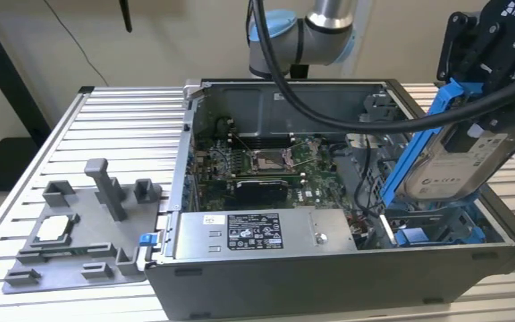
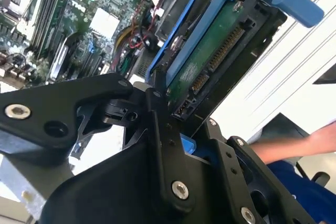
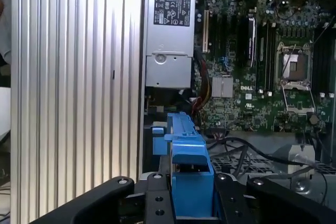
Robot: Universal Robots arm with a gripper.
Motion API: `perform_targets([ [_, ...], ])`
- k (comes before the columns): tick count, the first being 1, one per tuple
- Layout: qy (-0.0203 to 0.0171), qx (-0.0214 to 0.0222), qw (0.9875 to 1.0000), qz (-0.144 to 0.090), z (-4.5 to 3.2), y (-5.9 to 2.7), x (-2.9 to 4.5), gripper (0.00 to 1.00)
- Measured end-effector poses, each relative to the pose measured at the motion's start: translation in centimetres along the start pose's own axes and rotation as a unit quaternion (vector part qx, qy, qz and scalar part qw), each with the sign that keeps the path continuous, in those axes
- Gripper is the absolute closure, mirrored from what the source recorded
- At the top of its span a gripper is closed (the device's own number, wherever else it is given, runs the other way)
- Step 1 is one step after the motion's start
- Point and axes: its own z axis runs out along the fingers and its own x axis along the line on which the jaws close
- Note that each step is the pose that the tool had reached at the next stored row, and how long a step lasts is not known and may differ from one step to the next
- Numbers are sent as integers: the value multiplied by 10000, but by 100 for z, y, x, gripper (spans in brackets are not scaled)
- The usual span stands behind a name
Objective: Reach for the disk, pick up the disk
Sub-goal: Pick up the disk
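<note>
The disk (image 1: 454, 164) is a silver-grey drive with a white label in a blue carrier frame. It hangs tilted above the open computer case's side at the exterior view's right, clear of the blue drive bay (image 1: 436, 231) below it. My gripper (image 1: 488, 121) is shut on its upper part. In the second wrist view the disk (image 2: 218, 51) shows its green circuit board and connector, with my black fingers (image 2: 163, 129) clamped on its edges. The first wrist view has the blue carrier (image 3: 189, 166) squeezed between my fingers (image 3: 156, 192).
The open case (image 1: 329, 268) holds a motherboard (image 1: 262, 164) and a grey power supply box (image 1: 253, 231) with a black-and-white label. A grey fixture (image 1: 74, 235) with a small square chip lies at the exterior view's left. A person's hand (image 2: 315, 140) is beyond the table edge.
</note>
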Motion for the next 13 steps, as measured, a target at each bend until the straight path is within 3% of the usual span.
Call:
perform_targets([
  [5, -37, 0, 10000, -2, 50, -89, -76, 100],
  [7, -49, 0, 10000, -2, 84, -135, -141, 100],
  [13, -48, 0, 10000, -2, 83, -139, -142, 100],
])
